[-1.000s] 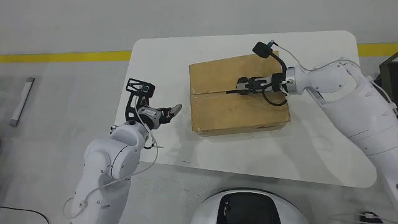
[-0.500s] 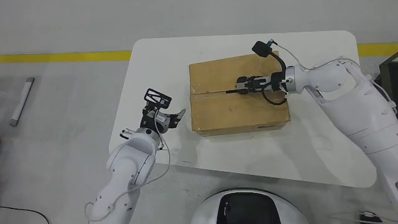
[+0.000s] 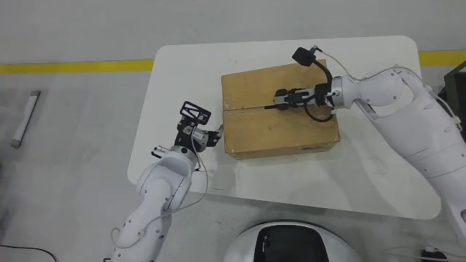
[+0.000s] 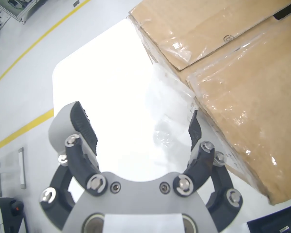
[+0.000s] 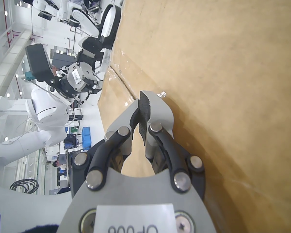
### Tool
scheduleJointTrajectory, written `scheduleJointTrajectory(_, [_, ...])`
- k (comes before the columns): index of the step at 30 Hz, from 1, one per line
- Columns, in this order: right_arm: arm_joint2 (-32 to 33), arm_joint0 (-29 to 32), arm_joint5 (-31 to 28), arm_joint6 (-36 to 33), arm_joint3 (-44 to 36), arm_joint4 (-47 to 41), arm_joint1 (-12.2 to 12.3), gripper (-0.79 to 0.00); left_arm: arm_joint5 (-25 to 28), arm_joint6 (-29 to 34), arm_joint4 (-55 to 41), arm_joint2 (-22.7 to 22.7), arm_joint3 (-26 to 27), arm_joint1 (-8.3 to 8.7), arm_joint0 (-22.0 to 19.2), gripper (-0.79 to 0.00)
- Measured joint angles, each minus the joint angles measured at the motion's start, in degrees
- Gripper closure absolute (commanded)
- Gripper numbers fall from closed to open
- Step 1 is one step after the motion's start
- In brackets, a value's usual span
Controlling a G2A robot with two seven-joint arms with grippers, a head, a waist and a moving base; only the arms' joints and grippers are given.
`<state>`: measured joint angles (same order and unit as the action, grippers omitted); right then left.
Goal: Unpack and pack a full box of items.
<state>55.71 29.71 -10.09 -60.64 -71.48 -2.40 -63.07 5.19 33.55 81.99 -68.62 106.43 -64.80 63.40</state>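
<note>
Our left gripper [image 3: 210, 135], fingers spread, has closed in on the taped brown cardboard box [image 3: 280, 132]; our right gripper [image 3: 278, 101] stays pressed together atop its seam.

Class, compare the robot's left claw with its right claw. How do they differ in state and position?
The grey-and-black left claw is open; the grey-and-black right claw is shut. The left claw is over the white table, beside one end of the brown cardboard box; the right claw is over the box's top, by the seam between its flaps. Both have the same build.
</note>
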Motion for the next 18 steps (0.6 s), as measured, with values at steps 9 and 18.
scheduleJointTrajectory(9, [-0.79, -0.59, -0.13, -0.15, 0.44, -0.27, -0.41, 0.0, -5.68, 0.12, -3.6, -0.19, -1.74, -1.06, -1.35, -0.785])
scheduleJointTrajectory(18, [-0.95, -1.31, -0.81, -0.22, 1.59, -0.35, -0.67, 0.0, -9.28, -1.24, -3.61, -0.88, -2.77, -1.76, -2.49, -0.785])
